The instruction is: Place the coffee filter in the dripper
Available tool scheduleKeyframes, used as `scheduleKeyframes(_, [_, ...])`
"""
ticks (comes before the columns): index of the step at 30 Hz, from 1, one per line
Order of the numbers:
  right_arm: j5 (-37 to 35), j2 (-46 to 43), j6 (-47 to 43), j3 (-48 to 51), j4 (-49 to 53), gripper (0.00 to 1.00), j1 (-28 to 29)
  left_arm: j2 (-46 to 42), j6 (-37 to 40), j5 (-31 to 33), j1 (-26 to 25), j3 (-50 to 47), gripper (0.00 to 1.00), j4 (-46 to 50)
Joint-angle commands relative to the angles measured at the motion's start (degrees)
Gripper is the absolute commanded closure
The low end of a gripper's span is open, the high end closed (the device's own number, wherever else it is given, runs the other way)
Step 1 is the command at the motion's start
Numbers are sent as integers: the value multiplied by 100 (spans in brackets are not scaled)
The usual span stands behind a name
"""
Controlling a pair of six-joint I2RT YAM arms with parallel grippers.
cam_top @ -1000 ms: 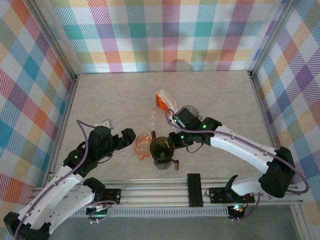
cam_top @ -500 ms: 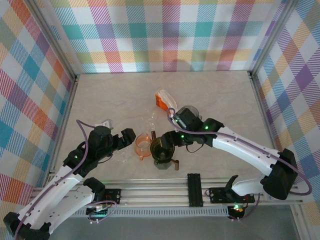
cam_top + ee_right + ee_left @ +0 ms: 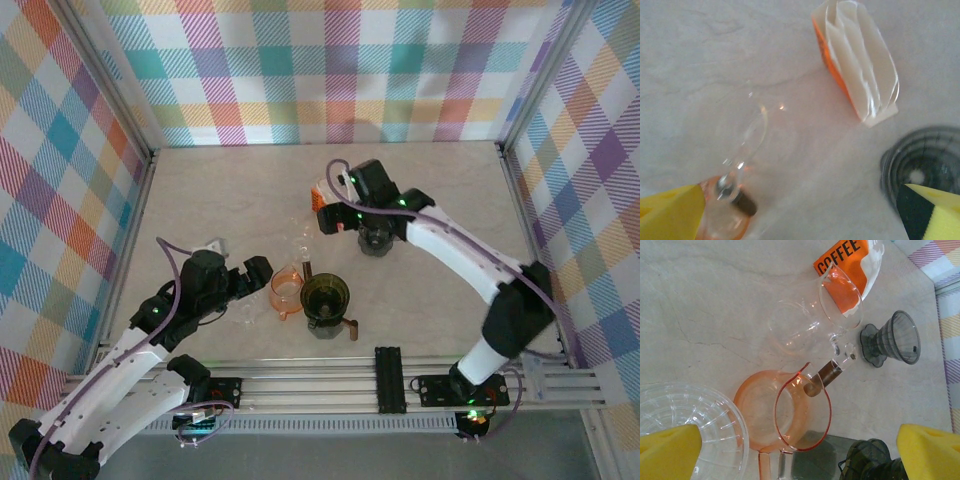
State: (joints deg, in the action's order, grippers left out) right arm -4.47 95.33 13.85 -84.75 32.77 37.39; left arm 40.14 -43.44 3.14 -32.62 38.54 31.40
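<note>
The coffee filters (image 3: 327, 196) are a white stack in an orange "COFFEE" pack (image 3: 847, 260) lying at mid-table, fanned open in the right wrist view (image 3: 860, 65). My right gripper (image 3: 331, 218) hovers open just beside the pack, nothing between its yellow fingertips (image 3: 670, 210). A grey dripper (image 3: 378, 238) (image 3: 920, 170) stands right of it. An olive dripper (image 3: 325, 297), an orange glass jug and a clear glass jug (image 3: 810, 320) cluster nearer me. My left gripper (image 3: 258, 272) stands open beside the orange one.
A clear ribbed dripper (image 3: 685, 420) sits under my left gripper's lower finger. Checked walls and aluminium posts (image 3: 130, 130) ring the table. Bare marble (image 3: 240, 190) lies at the back left and far right.
My right arm has lifted off the olive dripper and swung back toward the filter pack, partly covering the grey dripper. The left arm has stayed put.
</note>
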Motion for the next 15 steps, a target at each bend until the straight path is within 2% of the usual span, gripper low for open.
scheduleKeyframes(1, [-5, 625, -738, -628, -155, 1, -169, 77, 147, 99, -43, 214, 0, 31])
scheduleKeyframes(8, [282, 1769, -1113, -1436, -505, 1, -526, 415, 220, 100, -43, 331, 0, -2])
scheduleKeyframes(15, [347, 2666, -1515, -2236, -436, 1, -595, 800, 377, 206, -43, 524, 0, -63])
